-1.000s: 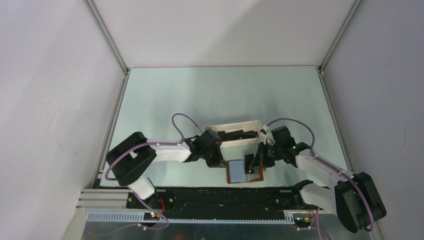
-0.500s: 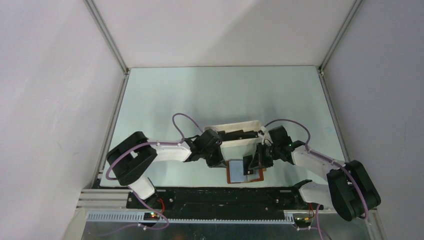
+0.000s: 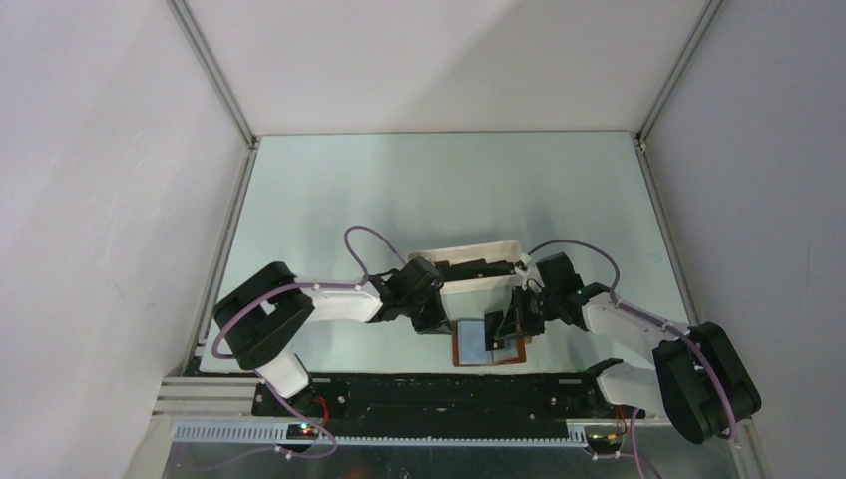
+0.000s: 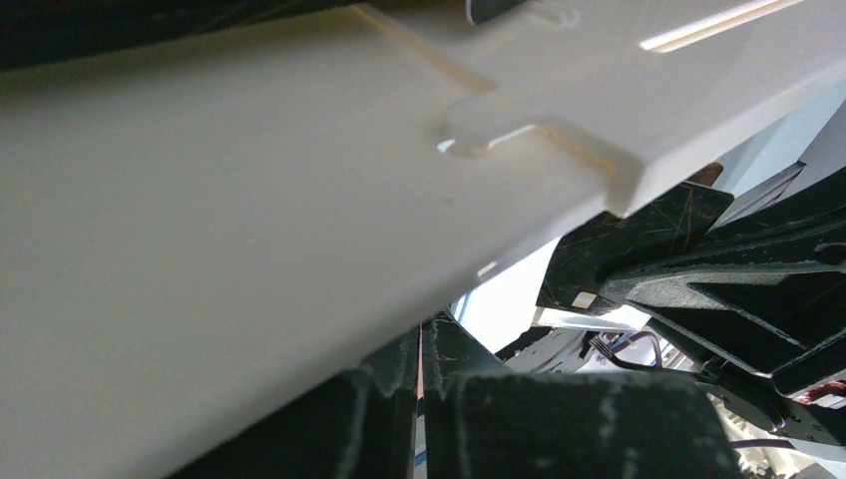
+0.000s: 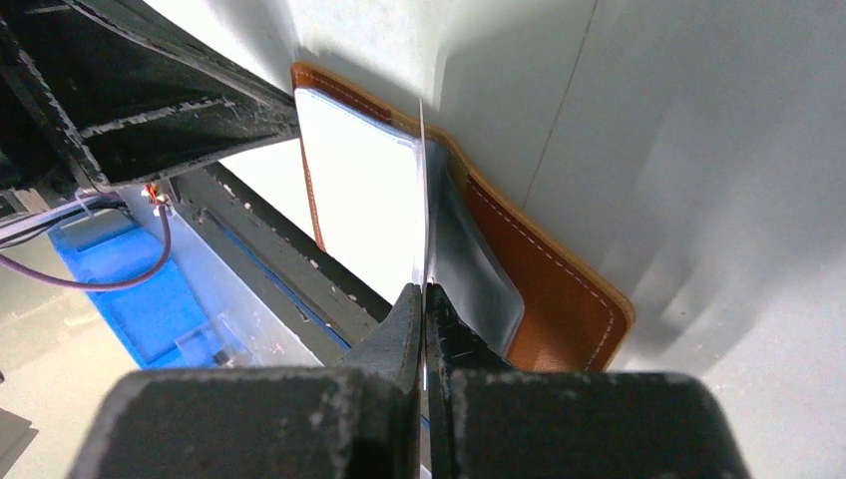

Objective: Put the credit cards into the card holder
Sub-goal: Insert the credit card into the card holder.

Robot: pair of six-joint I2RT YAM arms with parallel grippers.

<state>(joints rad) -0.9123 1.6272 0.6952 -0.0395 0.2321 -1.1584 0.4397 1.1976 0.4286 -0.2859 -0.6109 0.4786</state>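
The right gripper [image 5: 422,299] pinches a thin card [image 5: 420,190], seen edge-on in its own camera, over the open brown wallet [image 5: 559,289] lying just in front of a white tray [image 3: 469,249]. The left gripper [image 4: 420,349] is pressed shut; the tray's wall blocks most of its camera's view.

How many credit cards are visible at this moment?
1 for sure: a card held edge-on by the right pincer at the open card holder. Dark shapes in the white tray may be more cards; unclear.
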